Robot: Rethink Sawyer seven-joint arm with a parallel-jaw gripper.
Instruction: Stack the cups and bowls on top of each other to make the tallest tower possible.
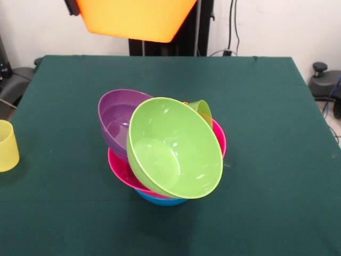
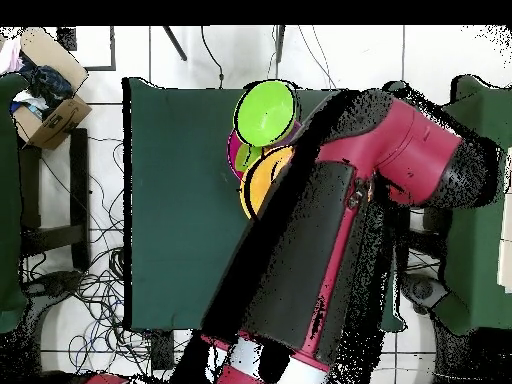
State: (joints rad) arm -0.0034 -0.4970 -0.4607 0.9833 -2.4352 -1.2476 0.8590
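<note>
Front view: pile of bowls near the middle of the green worktop (image 1: 256, 106). At the bottom, a blue bowl (image 1: 160, 199), only its lower edge showing. On it sits the pink bowl (image 1: 123, 169), open side up. Two bowls rest in the pink one, both tipped on edge: the purple bowl (image 1: 116, 120) at the picture's left, and the lime green bowl (image 1: 176, 154), mouth turned toward the camera and touching the purple one. Behind the lime rim peeks a green cup (image 1: 201, 108); something orange shows at its edge, too little to identify.

A pale yellow cup (image 1: 7, 145) stands upright, alone at the picture's left edge, well apart from the pile.

At the top edge, an orange bowl (image 1: 136, 18) hangs above the worktop, cut off by the frame, clear of the pile and farther back. A black fingertip of the tool carrying it is visible at its left.

Overhead view: the red and black arm (image 2: 330, 240) covers most of the worktop. Lime green bowl, a sliver of pink, and the orange bowl (image 2: 262, 182) show beside the arm's edge, the orange one partly over the pile. Tool hidden under the arm; it is clenched on the orange bowl.
</note>
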